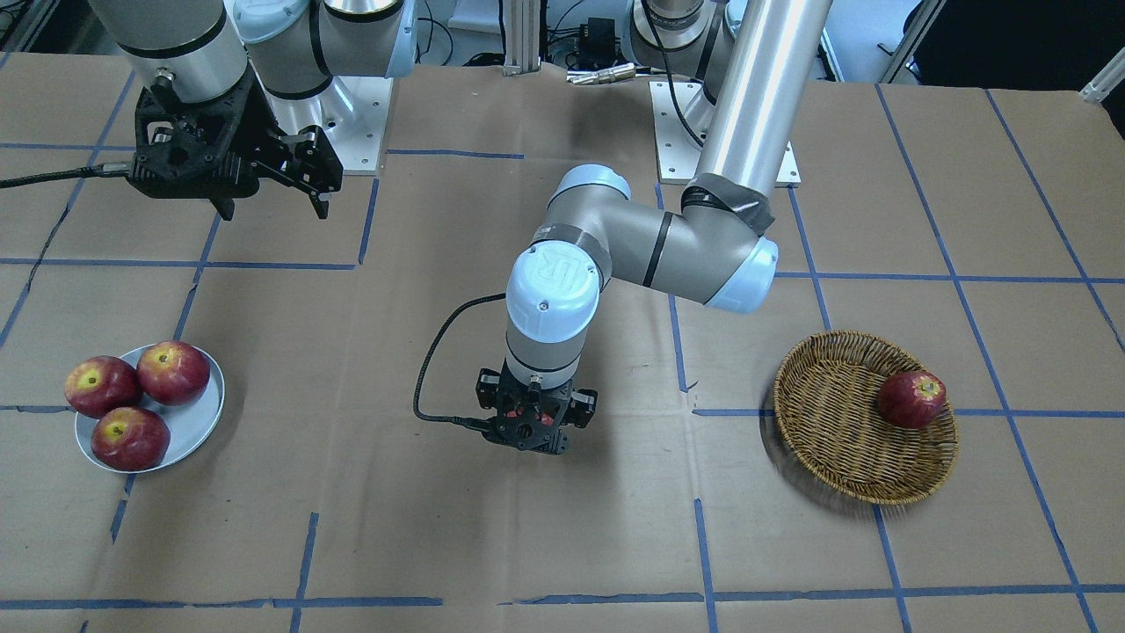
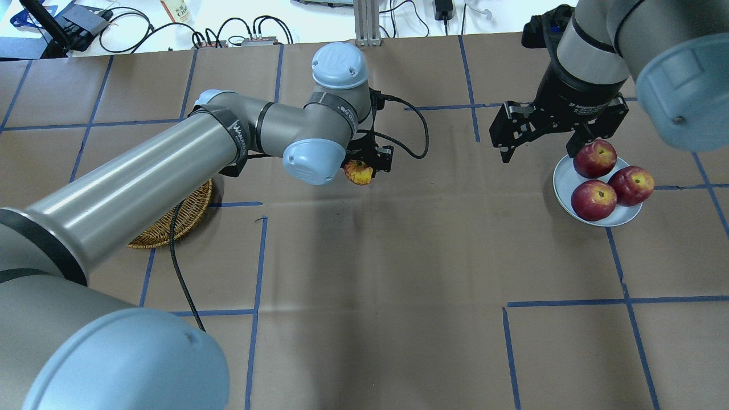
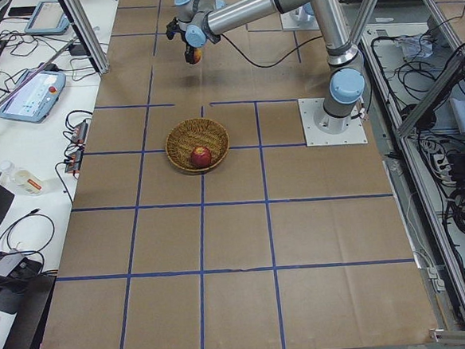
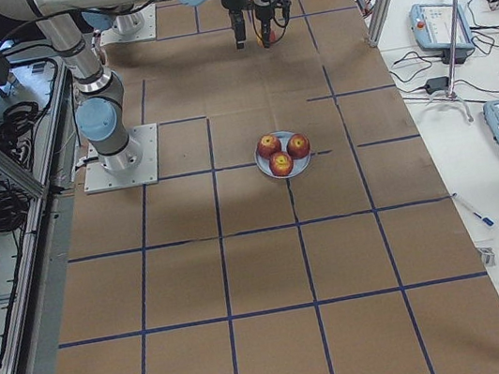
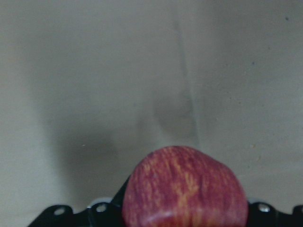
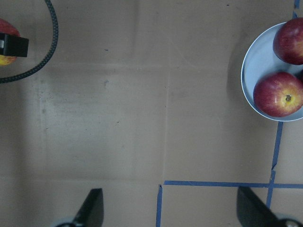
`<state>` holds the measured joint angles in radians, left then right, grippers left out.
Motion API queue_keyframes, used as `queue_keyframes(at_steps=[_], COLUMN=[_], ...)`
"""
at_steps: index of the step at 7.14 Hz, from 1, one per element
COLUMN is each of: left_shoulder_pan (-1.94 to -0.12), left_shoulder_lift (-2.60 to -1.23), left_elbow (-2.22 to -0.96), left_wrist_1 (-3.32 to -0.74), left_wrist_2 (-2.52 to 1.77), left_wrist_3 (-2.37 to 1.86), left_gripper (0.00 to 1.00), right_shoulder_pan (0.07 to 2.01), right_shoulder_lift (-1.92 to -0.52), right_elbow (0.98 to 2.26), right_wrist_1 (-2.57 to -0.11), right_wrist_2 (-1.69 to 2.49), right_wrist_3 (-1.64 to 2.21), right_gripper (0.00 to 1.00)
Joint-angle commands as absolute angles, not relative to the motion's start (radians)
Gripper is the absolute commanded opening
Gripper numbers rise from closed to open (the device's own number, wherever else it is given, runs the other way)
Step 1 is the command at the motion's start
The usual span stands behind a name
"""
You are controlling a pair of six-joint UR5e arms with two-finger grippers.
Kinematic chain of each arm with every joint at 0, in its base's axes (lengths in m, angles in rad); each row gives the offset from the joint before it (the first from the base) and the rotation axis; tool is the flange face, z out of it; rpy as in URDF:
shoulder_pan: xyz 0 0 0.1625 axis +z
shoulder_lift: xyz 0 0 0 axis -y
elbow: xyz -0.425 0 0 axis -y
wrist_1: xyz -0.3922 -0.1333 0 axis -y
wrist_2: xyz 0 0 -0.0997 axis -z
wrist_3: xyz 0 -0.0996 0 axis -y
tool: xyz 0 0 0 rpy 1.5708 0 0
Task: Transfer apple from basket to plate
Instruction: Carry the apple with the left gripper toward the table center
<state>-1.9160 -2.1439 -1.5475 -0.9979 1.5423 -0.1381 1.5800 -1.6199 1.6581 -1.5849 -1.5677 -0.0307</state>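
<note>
A grey "UR" mark stood on the pale blue joint cap [image 1: 554,286] of the left arm [image 1: 677,251], at the middle of the front-facing view. At the upper right of the overhead view, small white print ran across the black body of the right gripper [image 2: 538,149]. It seemed to begin "2F Adaptive", and the rest was too small to read. White lettering on the black band [image 2: 236,134] round the left arm, left of centre there, was too blurred to read.
</note>
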Motion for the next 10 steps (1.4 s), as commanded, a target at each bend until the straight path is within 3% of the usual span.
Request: queue_keyframes(at_steps=[1,7,10], left_shoulder_pan=[-1.957,-1.96,-1.959], left_shoulder_lift=[-2.17,-2.195,-2.194], left_elbow=[-1.536,-1.574,-1.583], left_wrist_1=[-0.996,-0.937,-0.939], left_wrist_2=[1.572,1.598,1.6], left_wrist_3=[-0.162,-0.147,-0.147], left_gripper=[0.26,0.27,0.34], right_shoulder_pan=[1.58,1.58,1.58], right_shoulder_lift=[-1.62,-1.62,-1.62], right_elbow=[1.658,1.658,1.658], right_wrist_1=[-1.585,-1.586,-1.586], right_wrist_2=[-1.568,-1.568,-1.568], right_wrist_3=[-0.031,-0.031,-0.031], right_gripper=[1.0,1.0,1.0])
